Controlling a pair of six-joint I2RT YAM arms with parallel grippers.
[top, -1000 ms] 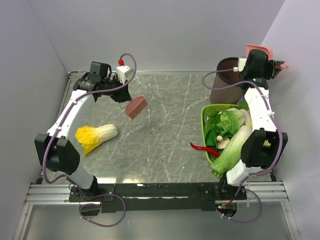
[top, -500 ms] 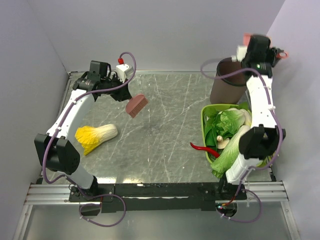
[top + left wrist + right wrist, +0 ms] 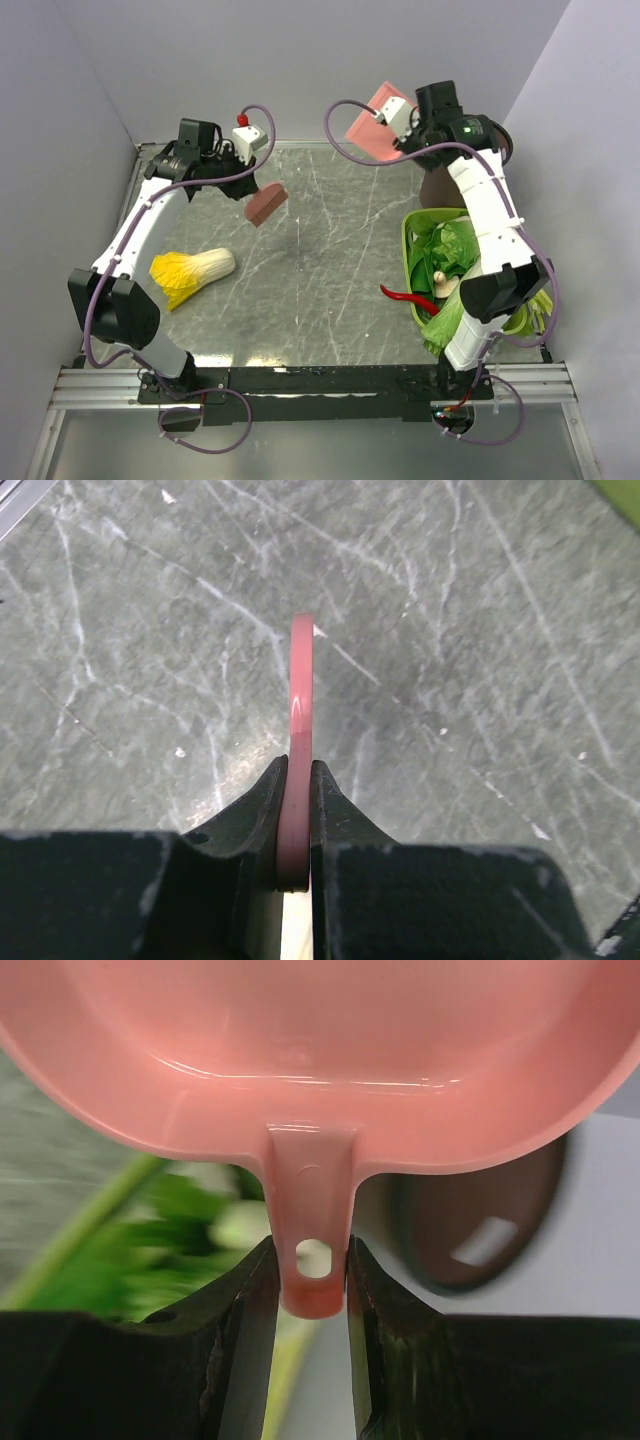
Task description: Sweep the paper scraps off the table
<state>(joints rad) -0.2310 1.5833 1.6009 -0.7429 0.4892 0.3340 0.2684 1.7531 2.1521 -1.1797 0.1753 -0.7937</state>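
Holding stiff pink dustpan (image 3: 300, 1050) by tab handle, my right gripper (image 3: 312, 1260) clamped, just left of brown bin (image 3: 480, 1220). My left gripper (image 3: 297, 780) pinches brush (image 3: 301, 700), well left of bin. Paper scraps not visible on table (image 3: 330, 260); likely featherlight, so sweep, not pinch.

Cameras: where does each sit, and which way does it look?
Top external: above and behind, looking down on the table; left arm and right arm show.
Left wrist: on the left arm, facing the table; left gripper pinching a pink handle.
Right wrist: on the right arm, facing the dustpan; right gripper clamping its handle.
Top external and right wrist share the dustpan.
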